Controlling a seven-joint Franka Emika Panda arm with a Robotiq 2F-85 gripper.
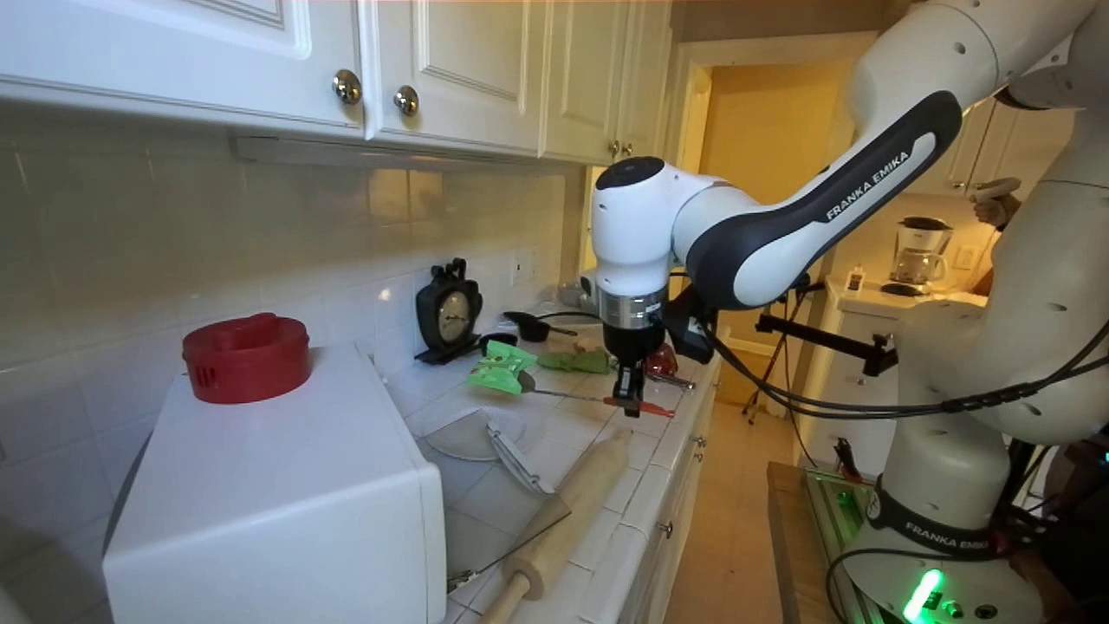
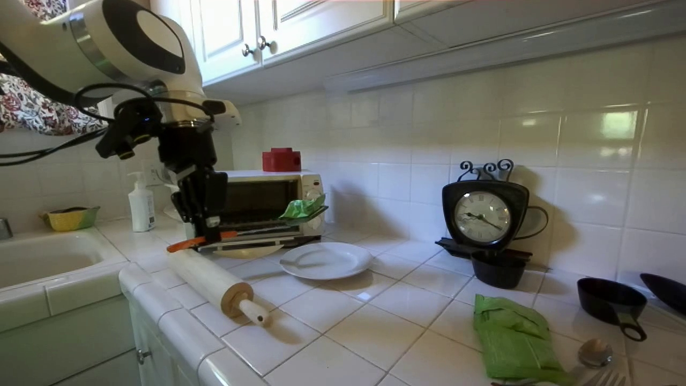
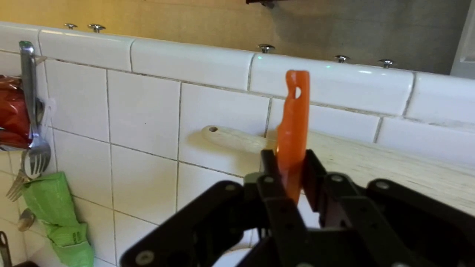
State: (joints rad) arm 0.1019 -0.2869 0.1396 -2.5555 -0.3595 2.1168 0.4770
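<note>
In an exterior view: jaws closed tight on the orange-handled spatula [image 1: 650,407], held up off the surface [image 1: 563,425]. Green wrapper [image 1: 501,367] at its far end, wall side. Rolling pin [image 1: 572,511] lies along the front edge [image 1: 663,481]. White oven [image 1: 286,485] blocks the near end; thin panel [image 1: 520,545], prob its door lowered, juts out across the pin. Upper cabinets [image 1: 468,78] overhang the wall side, so I'd go low there.

In an exterior view: wrapper sits on the blade [image 2: 320,213], in the air in front of the oven. Plate [image 2: 348,262] is lower; can't tell if it's directly under. I'd call this the carry step: load on the tool, not set down yet. Next move prob calls for slow travel w/ the blade level, b/c I see nothing pinning the wrapper. Most sideways room is the tile b/w the plate and the clock [image 2: 485,217]; oven's the tight side.

In the wrist view: handle [image 3: 295,137] squeezed b/w the jaws, its holed end pointing at the front edge. Pin runs behind it, lower down I think, so I'd watch that if I drop. Past the edge it's floor [image 3: 207,22], w/ knobs [image 3: 265,47] sticking out from the front. Fork [image 3: 37,159], red packet [image 3: 13,107] and green packet [image 3: 55,218] sit well apart from the jaws.
</note>
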